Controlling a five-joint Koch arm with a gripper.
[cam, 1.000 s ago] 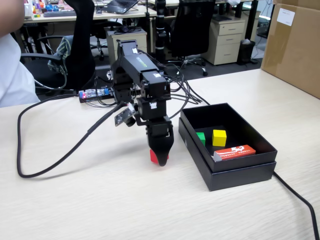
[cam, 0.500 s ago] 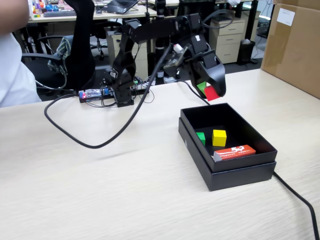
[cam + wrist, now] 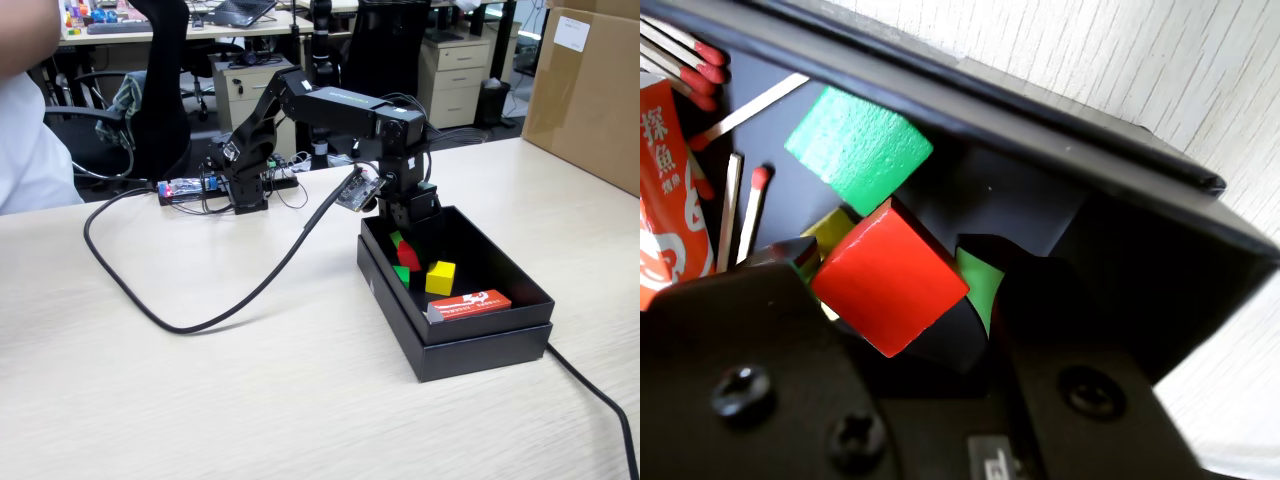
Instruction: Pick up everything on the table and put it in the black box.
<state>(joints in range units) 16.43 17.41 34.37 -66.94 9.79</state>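
My gripper (image 3: 405, 253) reaches down into the far end of the black box (image 3: 450, 348) and is shut on the red cube (image 3: 409, 257). In the wrist view the red cube (image 3: 890, 275) sits tilted between the two green-padded fingertips of the gripper (image 3: 892, 272). The green cube (image 3: 402, 275) lies on the box floor just below it and shows in the wrist view (image 3: 858, 147). The yellow cube (image 3: 440, 277) rests in the middle of the box; in the wrist view only its corner (image 3: 830, 228) shows behind the red cube.
A flat red-orange packet (image 3: 470, 303) lies at the near end of the box, with several loose matches (image 3: 745, 205) beside it. A black cable (image 3: 180, 322) loops across the table (image 3: 200, 400). A brown carton (image 3: 590, 90) stands at the far right.
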